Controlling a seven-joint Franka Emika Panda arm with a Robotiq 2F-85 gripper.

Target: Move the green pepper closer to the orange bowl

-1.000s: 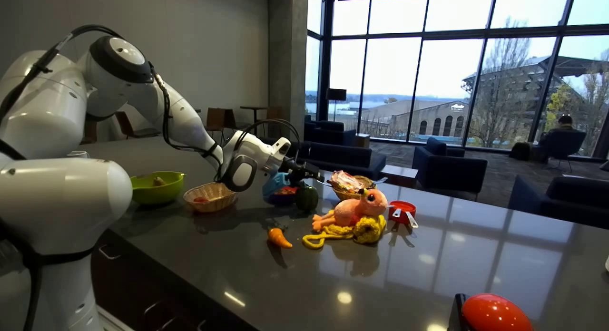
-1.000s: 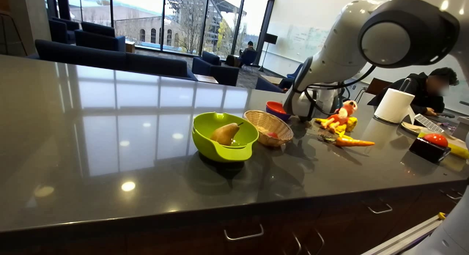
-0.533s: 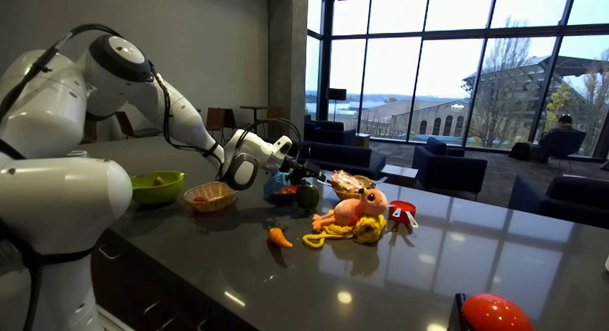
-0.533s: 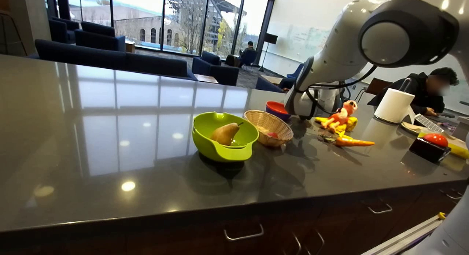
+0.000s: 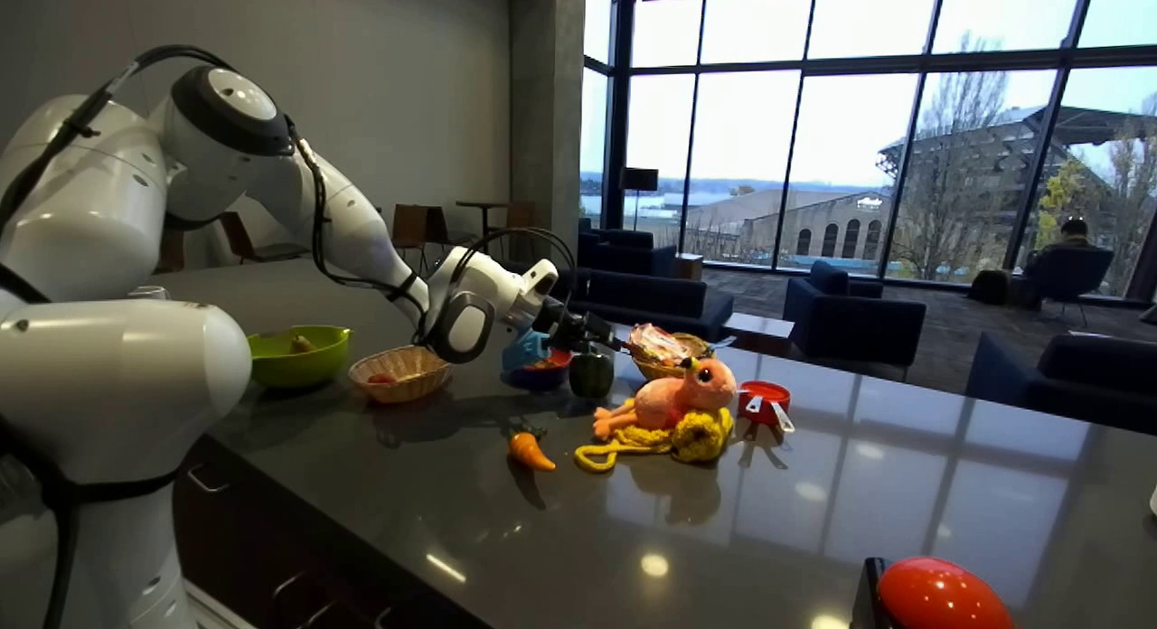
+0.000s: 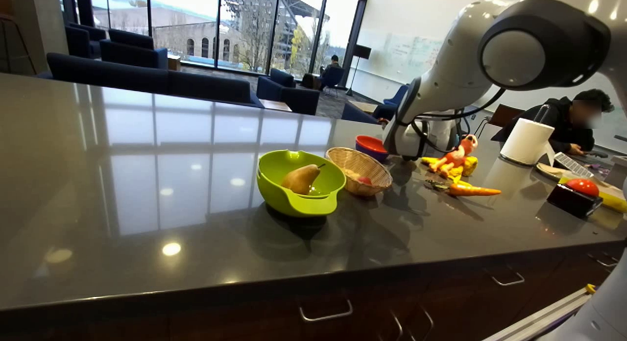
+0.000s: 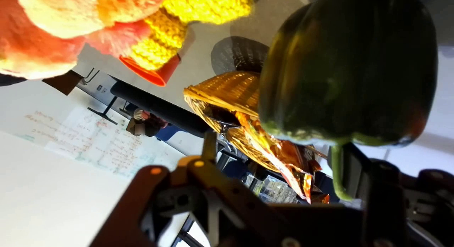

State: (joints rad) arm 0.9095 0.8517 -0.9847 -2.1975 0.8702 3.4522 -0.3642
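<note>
The dark green glossy pepper [image 5: 591,376] stands just right of the stacked bowls in an exterior view. It fills the upper right of the wrist view [image 7: 347,69], its stem curving beside the right finger [image 7: 350,168]. I cannot tell whether the pepper rests on the counter. My gripper [image 5: 606,333] is tilted above it. In the wrist view the gripper [image 7: 277,144] has its fingers wide apart with nothing clamped between them. The orange bowl [image 6: 371,144], reddish orange, sits in a purple-blue bowl. It partly shows in an exterior view [image 5: 556,361]. The arm hides the pepper there.
A pink plush bird [image 5: 673,398] on yellow knit and a toy carrot [image 5: 531,451] lie in front. A wicker basket of wrappers [image 5: 664,347] and a red cup [image 5: 765,401] stand right. Another wicker basket [image 6: 360,169] and a lime-green bowl [image 6: 303,204] stand left of the stacked bowls.
The gripper has shifted slightly right in an exterior view, and the pepper has shifted slightly right too, a little farther from the stacked bowls.
</note>
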